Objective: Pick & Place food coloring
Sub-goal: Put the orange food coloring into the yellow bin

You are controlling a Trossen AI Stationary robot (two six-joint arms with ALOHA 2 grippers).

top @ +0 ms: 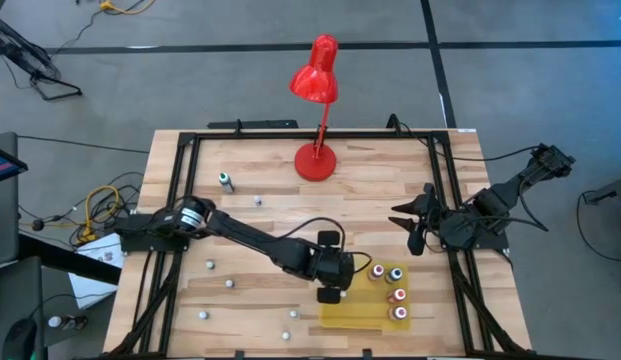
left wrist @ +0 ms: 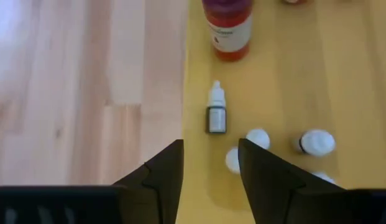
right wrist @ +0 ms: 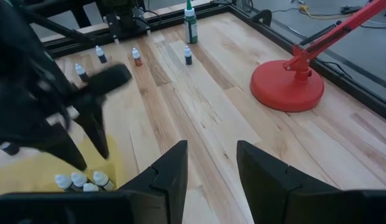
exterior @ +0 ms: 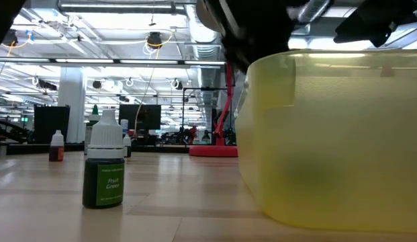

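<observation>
Fingers of left gripper (left wrist: 210,165) spread above yellow tray (left wrist: 342,74), pinching nothing; lift straight, clearing small bottle (left wrist: 216,109) lying there.

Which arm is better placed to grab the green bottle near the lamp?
Probably left. The green bottle stands on the left arm's side; the right hand waits across the table. The left hand hovers open above the yellow tray.

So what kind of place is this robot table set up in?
Probably a large lab or industrial workshop, not a home. The low view shows a high open ceiling with exposed ducts and strip lights and monitors farther back. The high view shows a bare concrete floor with loose cables beside the wooden table.
</observation>
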